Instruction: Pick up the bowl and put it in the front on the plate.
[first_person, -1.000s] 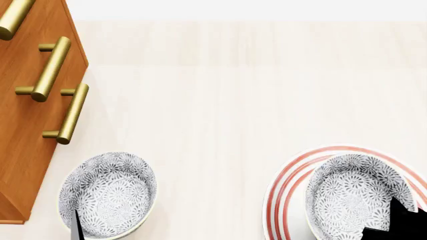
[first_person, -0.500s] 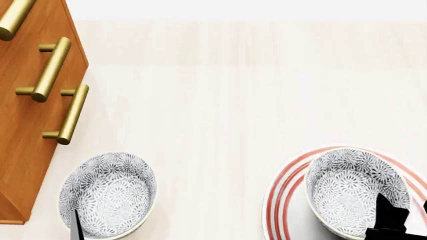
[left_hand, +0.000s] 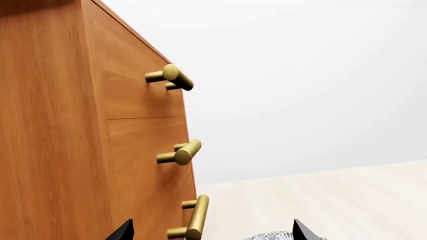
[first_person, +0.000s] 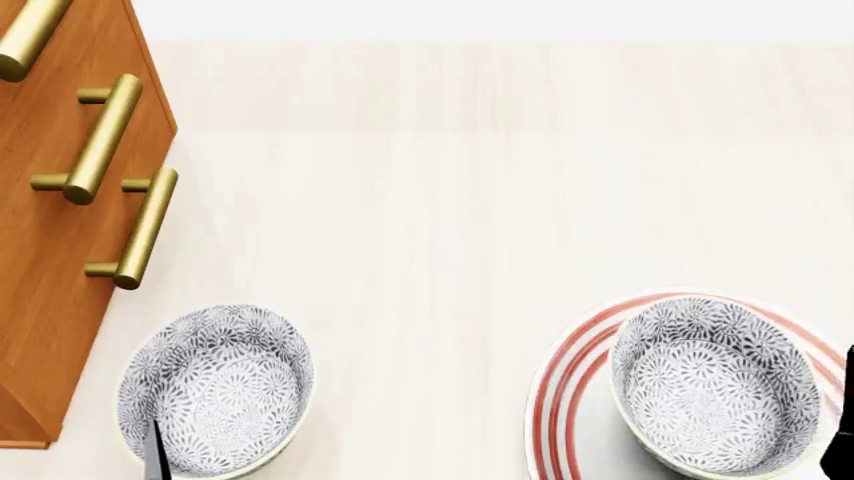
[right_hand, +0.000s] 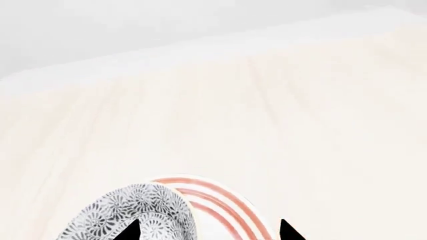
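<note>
Head view: bowl on plate.

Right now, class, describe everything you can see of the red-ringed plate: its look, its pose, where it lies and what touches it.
The plate is flat, round and white, looks glazed, and has two concentric red rings near its rim. It lies level on the pale wooden surface at the head view's lower right, partly cut off by the frame. A floral bowl sits upright on it. The right gripper's fingertips stand apart near it, touching neither.
</note>
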